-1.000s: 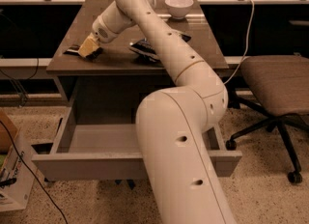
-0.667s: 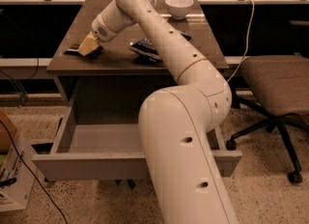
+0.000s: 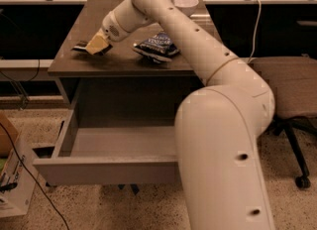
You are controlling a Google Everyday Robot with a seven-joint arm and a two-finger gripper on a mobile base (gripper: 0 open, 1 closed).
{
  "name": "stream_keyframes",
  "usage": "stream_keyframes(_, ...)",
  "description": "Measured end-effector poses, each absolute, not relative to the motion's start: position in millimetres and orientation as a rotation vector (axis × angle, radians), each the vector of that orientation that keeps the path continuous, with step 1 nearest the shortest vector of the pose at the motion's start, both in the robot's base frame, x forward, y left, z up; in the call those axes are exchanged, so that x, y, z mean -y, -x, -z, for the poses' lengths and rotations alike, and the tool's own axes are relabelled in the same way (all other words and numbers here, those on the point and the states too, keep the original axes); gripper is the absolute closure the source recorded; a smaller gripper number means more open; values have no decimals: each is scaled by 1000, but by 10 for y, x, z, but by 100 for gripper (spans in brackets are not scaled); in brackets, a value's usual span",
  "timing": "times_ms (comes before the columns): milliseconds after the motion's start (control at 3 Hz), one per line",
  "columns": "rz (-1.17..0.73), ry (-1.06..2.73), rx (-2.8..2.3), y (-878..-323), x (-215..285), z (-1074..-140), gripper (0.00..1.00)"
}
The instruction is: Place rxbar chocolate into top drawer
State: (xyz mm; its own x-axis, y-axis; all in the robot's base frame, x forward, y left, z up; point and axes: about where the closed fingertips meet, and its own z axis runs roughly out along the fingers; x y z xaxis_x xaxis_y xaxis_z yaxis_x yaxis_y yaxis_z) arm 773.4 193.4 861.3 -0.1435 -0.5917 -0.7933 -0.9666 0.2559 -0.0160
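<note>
Camera view shows me the gripper (image 3: 97, 45) down at the left part of the grey table (image 3: 124, 63), right up against the rxbar chocolate (image 3: 79, 46). The bar's dark wrapper pokes out to the left of the yellowish tips. I cannot tell whether the gripper has closed on the bar or only rests against it. The bar looks low, at or just above the tabletop.

The arm reaches across from the right, over the blue chip bag (image 3: 156, 45), which lies near the middle of the table, apart from the bar. I judge that approach keeps the bag out of the pick.

The top drawer (image 3: 106, 170) stands pulled well out below the table edge, its grey floor bare and open upward. That suits the task: once the bar is held, it has to come forward off the table and go down into the drawer.

A pale bowl (image 3: 185, 1) sits at the far edge, and an office chair (image 3: 285, 78) stands to the right.

The chip bag carries pale lettering that I cannot read. No markings on the bar are legible.
</note>
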Motion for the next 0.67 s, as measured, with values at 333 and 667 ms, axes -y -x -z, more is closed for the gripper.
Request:
stream_keyframes(333, -668, 1386, -1844, -7431, -1698, -8708, 100)
stream_keyframes(667, -664, 1342, -1777, -6998, -1452, -9006, 100)
